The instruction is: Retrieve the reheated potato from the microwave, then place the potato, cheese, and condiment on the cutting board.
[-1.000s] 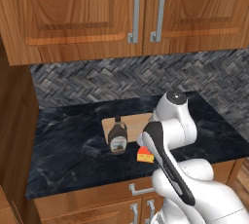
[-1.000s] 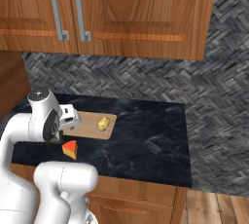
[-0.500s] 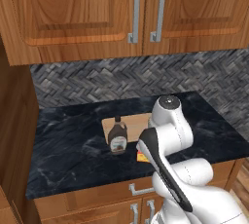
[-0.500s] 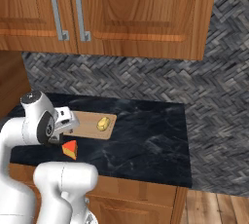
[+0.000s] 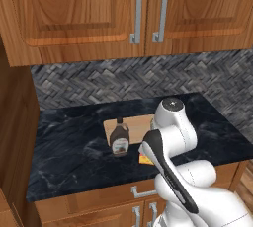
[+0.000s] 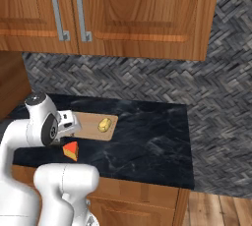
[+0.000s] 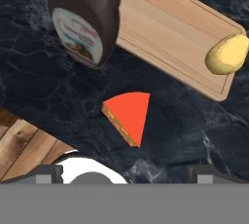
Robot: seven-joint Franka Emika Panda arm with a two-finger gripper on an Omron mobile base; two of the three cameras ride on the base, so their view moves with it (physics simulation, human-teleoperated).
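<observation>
Hand view showed the hand (image 7: 124, 172), fingers wide apart and empty, had swung over the red-sided orange cheese wedge (image 7: 127, 115), which lay on the dark marble bench (image 7: 39, 91) just off the tan wooden cutting board (image 7: 165, 33). The yellowish potato (image 7: 226, 53) sat on that board, with the squat brown condiment bottle (image 7: 87, 16) at its edge, so the cheese was probably next.

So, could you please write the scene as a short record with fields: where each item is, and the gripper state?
potato: on the cutting board, near one end
cheese: on the dark counter, off the board, apart from it
bottle: upright on the counter, at the board's edge
gripper: open, empty, above the cheese
left to do: cheese and bottle onto the board
</observation>
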